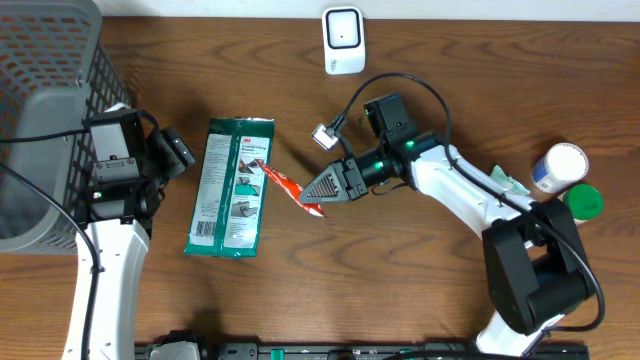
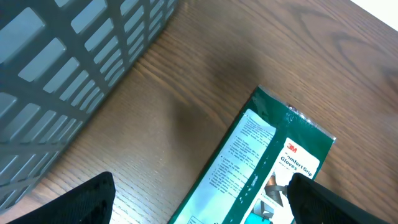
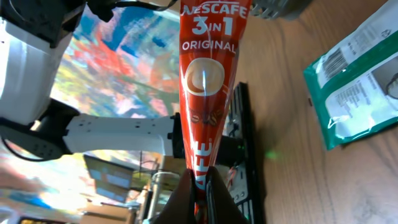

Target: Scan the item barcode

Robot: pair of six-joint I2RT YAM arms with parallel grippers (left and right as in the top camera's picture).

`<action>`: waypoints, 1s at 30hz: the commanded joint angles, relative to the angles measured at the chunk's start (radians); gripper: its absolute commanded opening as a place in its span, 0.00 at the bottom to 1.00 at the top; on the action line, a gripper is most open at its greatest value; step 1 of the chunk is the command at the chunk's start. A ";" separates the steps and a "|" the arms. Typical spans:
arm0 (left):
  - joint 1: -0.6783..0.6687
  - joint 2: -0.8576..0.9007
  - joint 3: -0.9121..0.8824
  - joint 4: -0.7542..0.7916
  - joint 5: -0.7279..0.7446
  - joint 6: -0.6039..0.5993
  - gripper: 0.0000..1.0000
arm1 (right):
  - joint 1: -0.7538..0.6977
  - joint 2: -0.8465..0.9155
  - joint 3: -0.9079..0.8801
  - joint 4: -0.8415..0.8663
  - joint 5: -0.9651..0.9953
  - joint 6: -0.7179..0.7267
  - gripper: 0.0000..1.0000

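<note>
At ten o'clock, mesh basket point(image 1: 40, 60), contents unclear. Centre, right claw point(image 1: 315, 190) grasps coffee sachet point(image 1: 280, 181); left claw point(image 1: 173, 152) released beside glove pack point(image 1: 232, 190); scanner point(image 1: 343, 38) at twelve.

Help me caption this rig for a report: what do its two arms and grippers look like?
The left arm and right arm have smooth white links with black joints and a small green light near the wrist. Black cables run from each wrist. The left gripper and right gripper are black, the right's fingers tapering to a wedge.
</note>
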 commanded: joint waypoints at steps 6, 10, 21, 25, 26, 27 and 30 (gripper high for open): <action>0.003 -0.009 0.026 0.000 -0.013 -0.006 0.88 | 0.005 0.007 0.002 0.006 -0.063 -0.013 0.01; 0.003 -0.009 0.026 0.000 -0.013 -0.006 0.88 | 0.023 0.007 0.002 0.006 -0.050 -0.012 0.01; 0.003 -0.009 0.026 0.000 -0.013 -0.006 0.88 | 0.047 0.007 0.002 0.021 -0.065 -0.005 0.01; 0.003 -0.009 0.026 0.000 -0.013 -0.006 0.88 | 0.048 0.007 0.002 0.021 -0.023 -0.005 0.01; 0.003 -0.009 0.026 0.000 -0.013 -0.006 0.88 | 0.048 0.007 0.001 0.020 -0.011 -0.005 0.01; 0.003 -0.009 0.026 0.000 -0.013 -0.006 0.88 | 0.050 0.007 -0.001 0.019 0.005 -0.005 0.01; 0.003 -0.009 0.026 0.000 -0.013 -0.006 0.88 | 0.060 0.007 -0.010 0.013 0.050 -0.005 0.01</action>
